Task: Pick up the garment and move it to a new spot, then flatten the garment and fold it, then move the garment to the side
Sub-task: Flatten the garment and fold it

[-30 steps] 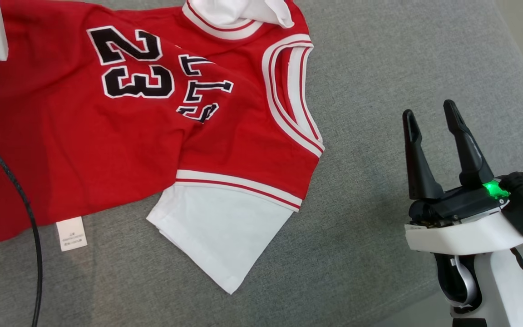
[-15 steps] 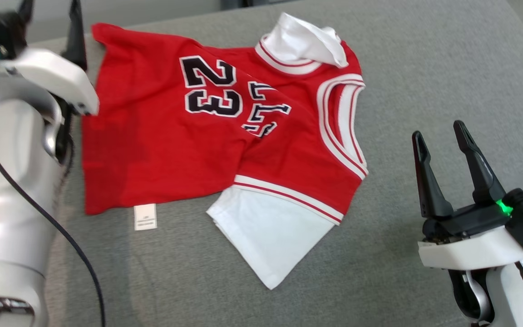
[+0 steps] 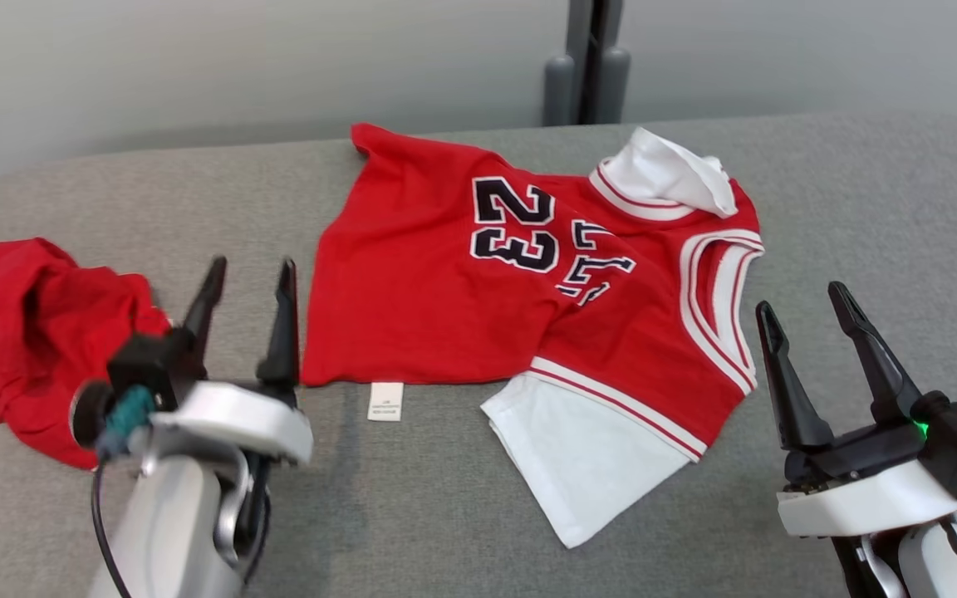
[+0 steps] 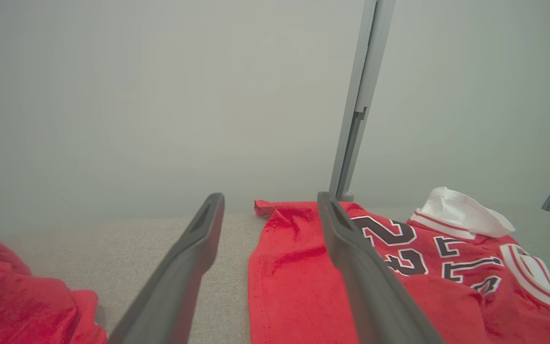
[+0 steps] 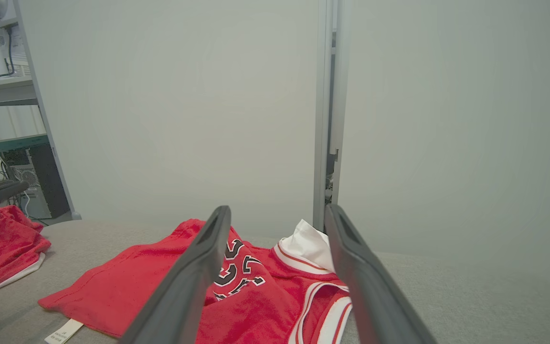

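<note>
Currently: garment (image 3: 412, 307), red jersey numbered 23, rumpled on the grey cushion (image 3: 412, 515), lying between the two sets of fingers, hem just beside the left gripper's (image 3: 251, 264) inner finger. Left gripper: fingers wide, empty. Right gripper (image 3: 801, 297): fingers wide, empty, near the armhole side. Risk: a second red cloth (image 3: 22, 340) lies outside the left fingers; a drifting reach could take it instead. Head view gives the white sleeve (image 3: 586, 457); left wrist view stops short of it, yet shows the far hem corner (image 4: 268, 208) curled.
</note>
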Tool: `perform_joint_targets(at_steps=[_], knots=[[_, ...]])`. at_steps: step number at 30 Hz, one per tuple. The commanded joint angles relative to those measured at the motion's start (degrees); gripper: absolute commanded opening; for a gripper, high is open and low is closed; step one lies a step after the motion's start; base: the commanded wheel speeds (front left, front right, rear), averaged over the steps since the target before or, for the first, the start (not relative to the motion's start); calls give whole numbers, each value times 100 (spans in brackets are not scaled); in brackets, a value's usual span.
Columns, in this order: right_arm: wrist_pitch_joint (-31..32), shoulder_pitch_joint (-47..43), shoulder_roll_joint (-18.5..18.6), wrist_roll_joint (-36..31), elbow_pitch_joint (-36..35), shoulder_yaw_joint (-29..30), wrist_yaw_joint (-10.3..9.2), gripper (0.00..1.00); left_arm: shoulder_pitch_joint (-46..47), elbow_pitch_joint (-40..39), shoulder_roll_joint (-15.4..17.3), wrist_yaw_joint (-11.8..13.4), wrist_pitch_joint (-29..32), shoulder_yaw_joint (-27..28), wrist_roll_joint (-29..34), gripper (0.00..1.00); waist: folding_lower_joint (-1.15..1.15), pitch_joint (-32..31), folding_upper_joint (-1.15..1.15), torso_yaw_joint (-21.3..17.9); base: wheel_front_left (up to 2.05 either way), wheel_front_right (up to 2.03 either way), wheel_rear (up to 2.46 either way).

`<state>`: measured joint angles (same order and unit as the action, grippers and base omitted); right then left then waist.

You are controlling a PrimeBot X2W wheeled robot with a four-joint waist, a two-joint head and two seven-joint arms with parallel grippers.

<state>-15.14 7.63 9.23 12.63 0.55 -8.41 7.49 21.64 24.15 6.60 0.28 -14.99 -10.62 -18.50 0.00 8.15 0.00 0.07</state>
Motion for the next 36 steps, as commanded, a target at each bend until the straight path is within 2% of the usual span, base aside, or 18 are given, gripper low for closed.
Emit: perform_joint_targets(at_steps=[1, 5, 10, 22, 30, 36], knots=[[-3, -56, 37, 6, 0, -5, 0, 100, -276, -226, -37, 53, -23, 30, 59, 100, 0, -174, 0, 197, 0, 0, 0], [-3, -123, 74, 35, 4, -21, 0, 100, -981, -823, -163, 38, -23, 83, 178, 100, 0, -244, 0, 320, 0, 0, 0], [-3, -194, 117, 19, -10, -40, 0, 100, -1527, -1183, -303, 39, -24, 125, 250, 100, 0, -269, 0, 401, 0, 0, 0], [-3, -268, 364, 57, 84, -460, 0, 100, -1700, -1330, -360, 126, -24, -52, 249, 100, 0, -276, 0, 460, 0, 0, 0], [-3, -376, 632, 215, 124, -1063, 0, 100, -1688, -1282, -361, 182, -24, -184, 215, 100, 0, -250, 0, 471, 0, 0, 0], [-4, -265, 1297, 541, 616, -2444, -1, 100, -1545, -1159, -360, 230, -25, -341, 390, 100, 0, -166, 0, 562, 0, 0, 0]])
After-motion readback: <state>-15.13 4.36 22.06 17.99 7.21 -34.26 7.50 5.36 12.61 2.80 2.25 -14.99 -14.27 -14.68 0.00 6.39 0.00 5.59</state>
